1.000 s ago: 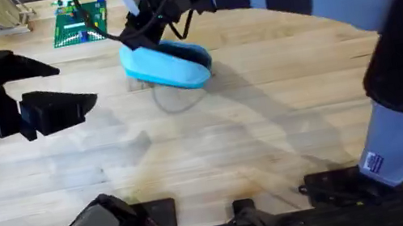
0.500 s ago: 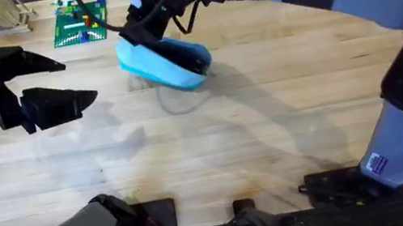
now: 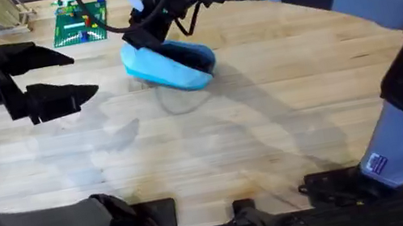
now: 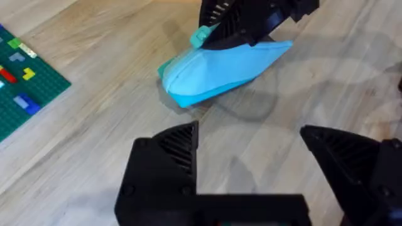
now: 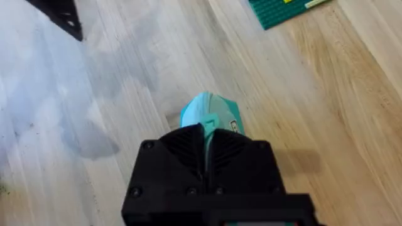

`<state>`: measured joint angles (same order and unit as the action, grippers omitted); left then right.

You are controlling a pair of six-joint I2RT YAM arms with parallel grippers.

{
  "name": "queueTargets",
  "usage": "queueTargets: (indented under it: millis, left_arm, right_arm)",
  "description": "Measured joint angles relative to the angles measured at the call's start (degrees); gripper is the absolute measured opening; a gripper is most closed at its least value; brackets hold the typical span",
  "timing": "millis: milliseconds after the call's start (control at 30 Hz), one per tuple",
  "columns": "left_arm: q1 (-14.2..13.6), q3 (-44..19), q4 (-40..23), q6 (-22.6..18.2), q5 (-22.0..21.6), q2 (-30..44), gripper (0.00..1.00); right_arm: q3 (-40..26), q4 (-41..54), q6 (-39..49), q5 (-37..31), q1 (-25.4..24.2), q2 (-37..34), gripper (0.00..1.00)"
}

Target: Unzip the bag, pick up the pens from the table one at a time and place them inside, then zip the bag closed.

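Overhead, the bag (image 3: 169, 64) lies at the far side of the table (image 3: 255, 137), and it has barely moved over the last half second, so the right gripper (image 3: 145, 30) at its left end is holding it steady. The left gripper (image 3: 56, 78) hangs well to the left of the bag with its jaws spread wide, holding nothing, and has crept slightly toward the bag. A green brick plate (image 3: 80, 22) lies at the far edge. From the left wrist, the bag (image 4: 220, 70) sits ahead, the right gripper (image 4: 217, 28) bearing down on one end. From the right wrist, the jaws are pinched together on a small tab of the bag (image 5: 209, 119), likely the zipper pull. No pens lie loose, so I judge this to be the zip-closing step.
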<state>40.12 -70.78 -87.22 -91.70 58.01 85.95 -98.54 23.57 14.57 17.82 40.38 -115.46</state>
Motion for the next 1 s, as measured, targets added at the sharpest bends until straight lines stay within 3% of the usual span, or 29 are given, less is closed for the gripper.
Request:
queueTargets:
  millis: [500,867,1000]
  left_arm:
    - [-4.5,-0.2,2.6,-11.5,4.3,14.1,0.992]
    - [-4.5,-0.2,12.2,-13.0,10.4,17.1,0.993]
    - [-4.5,-0.2,12.9,-13.1,12.1,17.1,0.993]
  right_arm:
    - [0.0,0.0,0.0,0.0,0.0,0.0,0.031]
    - [0.0,0.0,0.0,0.0,0.0,0.0,0.031]
    - [0.0,0.4,0.0,0.1,0.0,0.0,0.031]
